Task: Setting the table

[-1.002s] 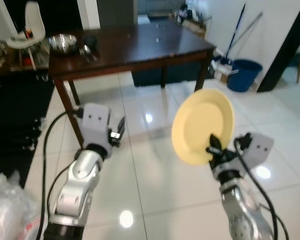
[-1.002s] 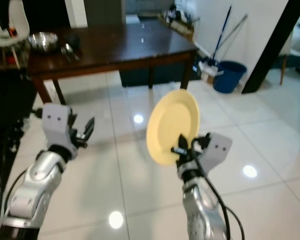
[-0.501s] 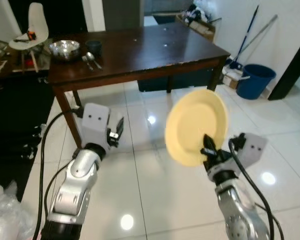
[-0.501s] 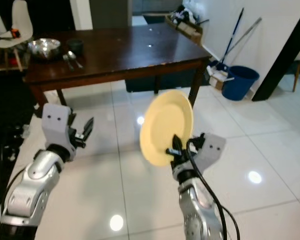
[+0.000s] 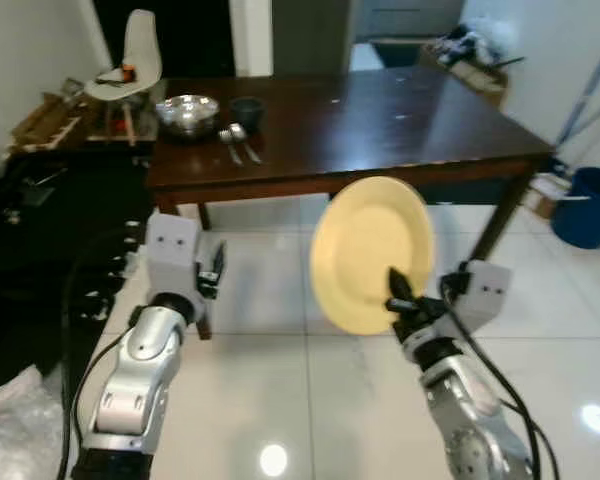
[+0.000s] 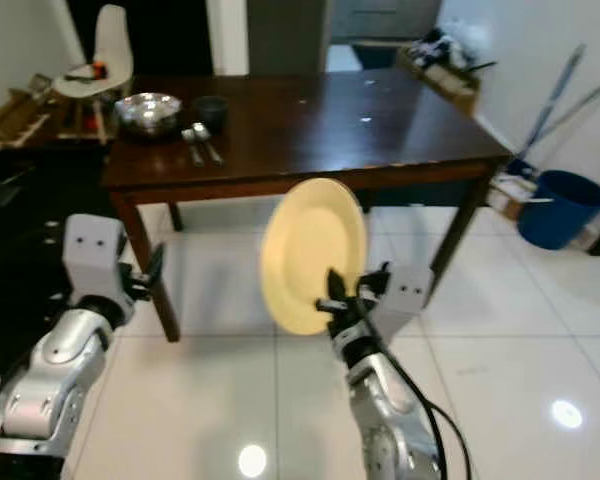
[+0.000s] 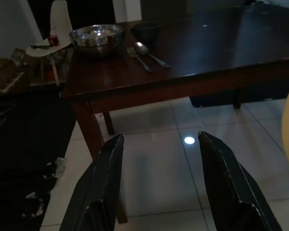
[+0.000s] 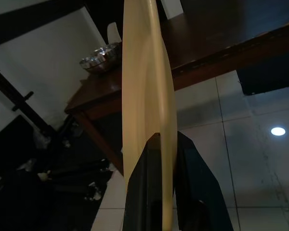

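Edgewise, right pincer (image 8: 161, 144) clamps plate (image 8: 147, 86) (yellow).

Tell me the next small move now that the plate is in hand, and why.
Probably step closer to the dark wooden table. The right tool grips the round yellow plate by its lower rim, upright, above white floor tiles short of the table's edge. The steel bowl and cutlery sit at the far left, leaving bare tabletop.

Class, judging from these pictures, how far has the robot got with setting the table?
Done: a metal bowl, dark cup and a fork and spoon sit at the table's far left corner. In hand: the right gripper holds the yellow plate upright by its lower rim, above the floor. The left gripper is open. Left: placing the plate on the table.
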